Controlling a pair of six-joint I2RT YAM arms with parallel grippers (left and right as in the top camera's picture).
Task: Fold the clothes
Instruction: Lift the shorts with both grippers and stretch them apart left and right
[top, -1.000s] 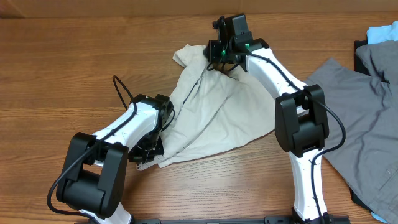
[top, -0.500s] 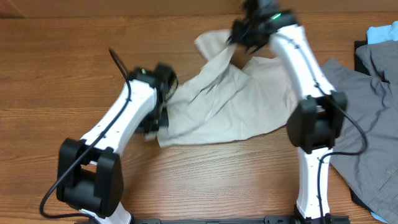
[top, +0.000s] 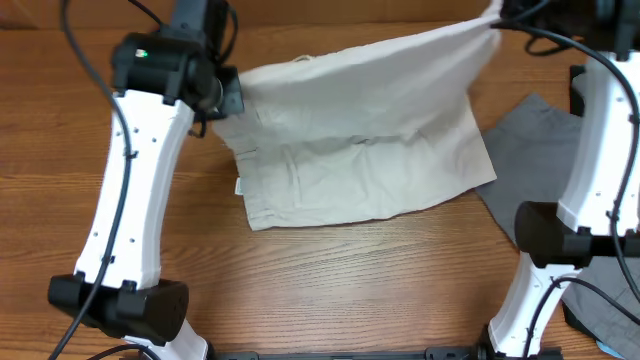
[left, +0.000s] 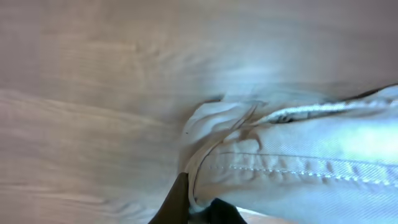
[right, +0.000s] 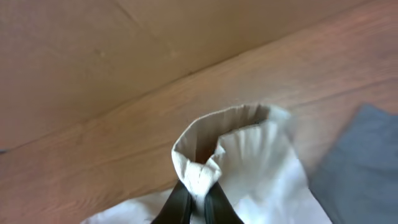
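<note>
— First entry?
— Shorts (top: 360, 140): cream cotton, soft and creased, stitched seams, small white tag (top: 240, 187) on their left edge. I see them stretched into a wide sheet, with the top edge lifted and the lower edge lying flat.
— Tools?
— Left gripper (left: 198, 202): clamped on a stitched hem at the shorts' upper left corner. Right gripper (right: 198, 198): clamped on a finely ribbed fold at their upper right corner.
— Surroundings?
— Table (top: 350, 280): brown wood grain, under the shorts. Grey garment (top: 525, 140): touching their lower right corner.
</note>
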